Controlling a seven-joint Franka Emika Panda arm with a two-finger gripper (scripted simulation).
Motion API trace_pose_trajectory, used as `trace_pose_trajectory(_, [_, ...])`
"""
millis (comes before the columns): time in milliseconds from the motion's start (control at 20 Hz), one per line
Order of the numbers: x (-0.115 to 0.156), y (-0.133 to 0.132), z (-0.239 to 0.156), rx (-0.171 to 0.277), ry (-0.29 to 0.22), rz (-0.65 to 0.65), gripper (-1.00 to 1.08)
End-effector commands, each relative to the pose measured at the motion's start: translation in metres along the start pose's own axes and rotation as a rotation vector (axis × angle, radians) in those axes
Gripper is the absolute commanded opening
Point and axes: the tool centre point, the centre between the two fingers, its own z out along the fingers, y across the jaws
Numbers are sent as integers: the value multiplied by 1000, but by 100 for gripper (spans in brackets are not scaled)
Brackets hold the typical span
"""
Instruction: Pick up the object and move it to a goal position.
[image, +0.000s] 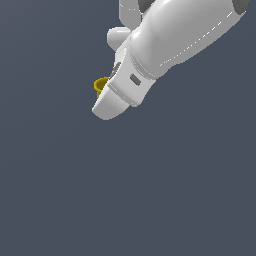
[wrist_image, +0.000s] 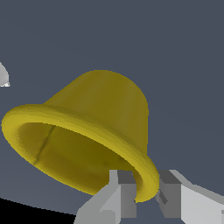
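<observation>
Up near the top of the exterior view, the big white robot arm (image: 175, 40) reaches down from the upper right corner. Its white hand part ends a little above the middle of the picture. A small bit of the yellow cup (image: 100, 86) peeks out on the exterior view's left side of that hand. Only the cup's rim and a little of its side can be seen; the arm hides the rest. The fingers cannot be seen from this side, because the white hand covers them. All around is a plain dark gray-blue ground (image: 125, 200), and the picture does not show if the cup is touching it or is up in the air.

Close up in the wrist view, the yellow cup (wrist_image: 105, 118) fills most of the picture. It is tilted, so its open mouth faces the camera and you can look into the hollow inside. It has a thick, rounded rim that flares out, and the closed end is narrower. The gripper (wrist_image: 146, 192) pinches the cup's rim. One gray finger sits inside the mouth and the other finger sits outside, with the rim squeezed between them. The fingers (wrist_image: 122, 192) are clenched on the cup's rim. Behind the cup is the same dark gray-blue ground.
</observation>
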Motion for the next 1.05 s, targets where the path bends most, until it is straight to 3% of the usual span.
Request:
trace_pose_trajectory(0, [-20, -7, -19, -1, 1, 1, -100])
trace_pose_trajectory(450, [-67, -22, -64, -2, -1, 1, -100])
trace_pose_trajectory(1000, [-82, -25, -79, -3, -3, 1, -100])
